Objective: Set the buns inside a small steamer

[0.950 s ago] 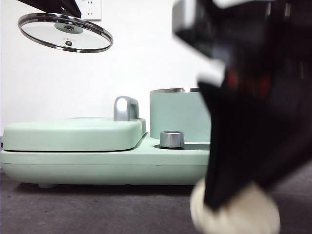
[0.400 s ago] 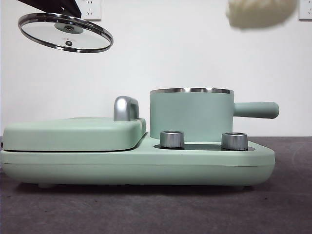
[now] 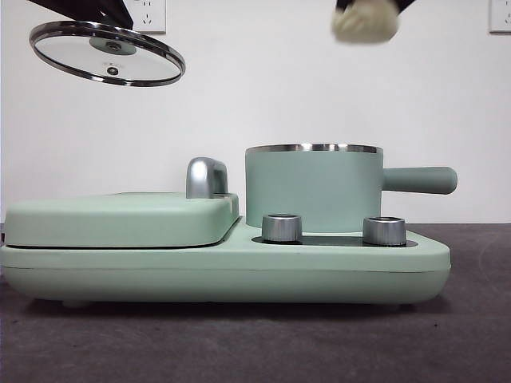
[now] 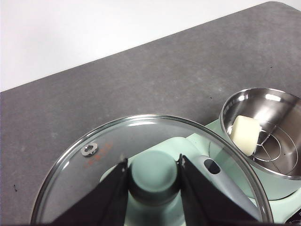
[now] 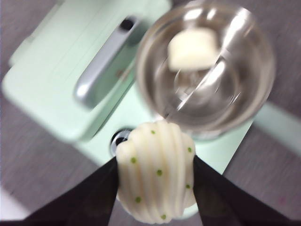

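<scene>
Right gripper clamps ridged bun above small steamer, smooth bun inside; left gripper grips glass lid knob.

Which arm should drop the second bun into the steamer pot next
Right. The right gripper holds the ridged bun high above the steamer; the left gripper is busy holding the glass lid.

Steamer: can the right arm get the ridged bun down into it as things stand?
Probably yes. The glass lid is off, held aside in the left end effector. The steamer stands open with one smooth bun to one side on its rack. The right end effector holds the ridged bun above it.
</scene>
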### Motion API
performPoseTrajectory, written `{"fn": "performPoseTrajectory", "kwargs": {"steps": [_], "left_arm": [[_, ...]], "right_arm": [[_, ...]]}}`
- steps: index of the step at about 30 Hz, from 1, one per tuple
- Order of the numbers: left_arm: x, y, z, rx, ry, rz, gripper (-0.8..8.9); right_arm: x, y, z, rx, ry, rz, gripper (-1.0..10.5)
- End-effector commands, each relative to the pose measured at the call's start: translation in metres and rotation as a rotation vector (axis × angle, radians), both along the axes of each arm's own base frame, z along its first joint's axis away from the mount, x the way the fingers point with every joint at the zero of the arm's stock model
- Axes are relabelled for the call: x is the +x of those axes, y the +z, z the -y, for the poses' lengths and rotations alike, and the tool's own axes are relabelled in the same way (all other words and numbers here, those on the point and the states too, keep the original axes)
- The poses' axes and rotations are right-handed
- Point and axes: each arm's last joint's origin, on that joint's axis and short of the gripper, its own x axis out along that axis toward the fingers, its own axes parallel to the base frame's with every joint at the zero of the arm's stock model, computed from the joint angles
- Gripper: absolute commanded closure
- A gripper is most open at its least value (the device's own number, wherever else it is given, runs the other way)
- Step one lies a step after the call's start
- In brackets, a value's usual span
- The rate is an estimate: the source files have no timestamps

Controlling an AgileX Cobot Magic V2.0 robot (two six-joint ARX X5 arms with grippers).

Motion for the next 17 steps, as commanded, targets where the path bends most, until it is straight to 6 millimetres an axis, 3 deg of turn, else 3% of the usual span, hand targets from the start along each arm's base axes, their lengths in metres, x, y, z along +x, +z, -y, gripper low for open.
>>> {"fn": "performPoseTrajectory", "kwargs": {"steps": [1, 8, 17], "left_arm": [[0.0, 0.008, 0.001, -0.009, -0.007, 0.048, 7.99], [0.0, 0.008, 0.001, -0.011, -0.006, 0.041, 7.99], [0.0, 0.006, 0.001, -0.009, -0.004, 0.026, 7.99]], "right_arm": [[0.022, -0.006, -0.008, -0.026, 0.023, 0.014, 7.2], [0.071, -0.046, -0.023, -0.089, 0.025, -0.034, 7.2], [0.112, -0.09, -0.035, -0.106, 0.012, -0.062, 7.2]]}}
